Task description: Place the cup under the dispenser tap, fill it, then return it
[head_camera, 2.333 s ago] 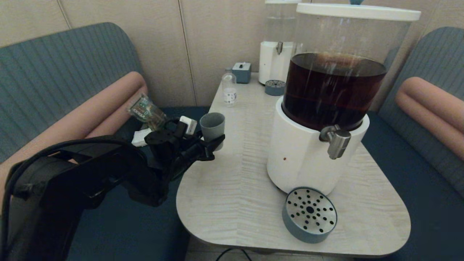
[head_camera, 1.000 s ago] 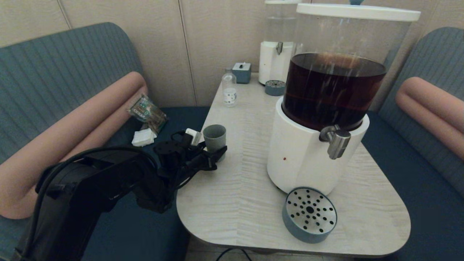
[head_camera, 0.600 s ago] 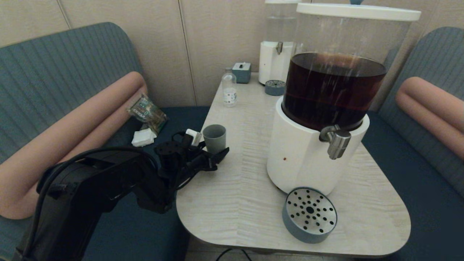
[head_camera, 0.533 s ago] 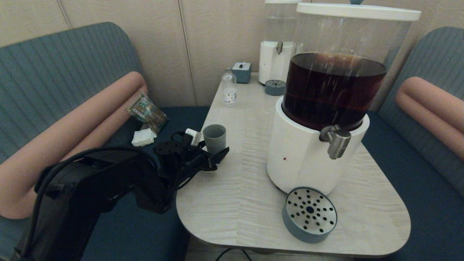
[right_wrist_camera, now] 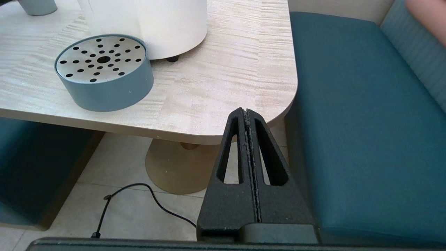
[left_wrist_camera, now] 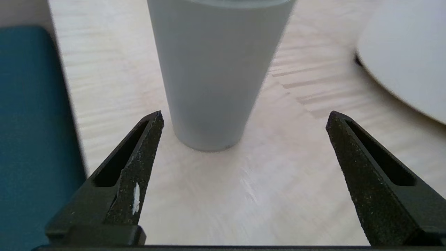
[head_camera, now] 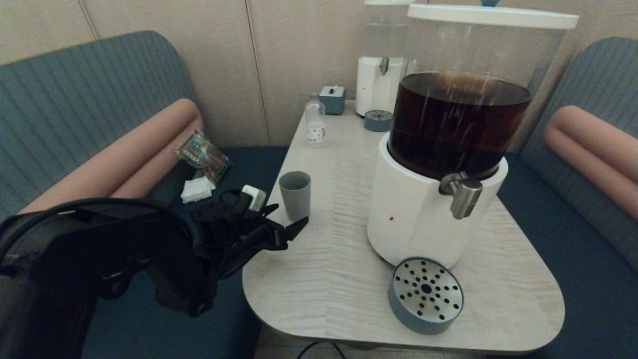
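Note:
The grey-blue cup [head_camera: 295, 194] stands upright on the pale wooden table [head_camera: 324, 259] near its left edge, well left of the dispenser tap [head_camera: 461, 195]. My left gripper [head_camera: 288, 220] is open just in front of the cup, clear of it. In the left wrist view the cup [left_wrist_camera: 219, 69] stands beyond the black fingertips [left_wrist_camera: 153, 129] with nothing between them. The tap is a steel spigot on the white-based dispenser [head_camera: 423, 214] of dark liquid. My right gripper [right_wrist_camera: 246, 112] is shut and empty, parked low by the table's near right corner.
A round blue drip tray [head_camera: 425, 294] with a perforated steel top lies below the tap. A small clear bottle [head_camera: 315, 124], a small blue box [head_camera: 332, 99] and a second clear-liquid dispenser [head_camera: 381, 65] stand at the back. Teal benches flank the table.
My left gripper lowered the cup onto the table, opened, and drew back toward me. The cup stays standing where it was let go.

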### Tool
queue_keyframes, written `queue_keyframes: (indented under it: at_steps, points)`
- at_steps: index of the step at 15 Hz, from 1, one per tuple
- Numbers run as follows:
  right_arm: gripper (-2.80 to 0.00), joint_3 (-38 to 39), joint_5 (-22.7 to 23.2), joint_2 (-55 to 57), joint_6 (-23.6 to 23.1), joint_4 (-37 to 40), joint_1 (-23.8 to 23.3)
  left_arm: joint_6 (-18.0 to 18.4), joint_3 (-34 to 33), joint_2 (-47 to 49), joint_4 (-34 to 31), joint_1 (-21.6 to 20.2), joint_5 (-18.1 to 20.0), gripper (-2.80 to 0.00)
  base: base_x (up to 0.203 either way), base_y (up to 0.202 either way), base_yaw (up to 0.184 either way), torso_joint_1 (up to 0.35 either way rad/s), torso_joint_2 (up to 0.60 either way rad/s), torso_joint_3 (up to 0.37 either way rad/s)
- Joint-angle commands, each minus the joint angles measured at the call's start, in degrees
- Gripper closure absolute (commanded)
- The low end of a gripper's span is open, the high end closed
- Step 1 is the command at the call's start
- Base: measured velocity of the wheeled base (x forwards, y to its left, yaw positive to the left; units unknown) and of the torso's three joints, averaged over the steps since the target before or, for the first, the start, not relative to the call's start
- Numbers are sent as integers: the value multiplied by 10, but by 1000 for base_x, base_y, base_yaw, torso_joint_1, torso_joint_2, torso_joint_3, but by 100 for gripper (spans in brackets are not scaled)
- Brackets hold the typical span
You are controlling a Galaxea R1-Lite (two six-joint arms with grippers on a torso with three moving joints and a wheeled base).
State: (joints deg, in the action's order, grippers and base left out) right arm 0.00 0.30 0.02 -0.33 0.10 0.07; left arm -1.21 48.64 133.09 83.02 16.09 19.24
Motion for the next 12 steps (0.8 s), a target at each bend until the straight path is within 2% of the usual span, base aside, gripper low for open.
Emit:
queue_keyframes:
  at_steps: [1, 12]
  points:
    - [0, 0, 0, 1, 0, 0, 0, 0, -29, -42, 7, 0, 1, -280, 0, 0, 0, 0, 0, 0]
    - [0, 1, 0, 1, 0, 0, 0, 1, -174, -170, 16, 0, 4, -280, 0, 0, 0, 0, 0, 0]
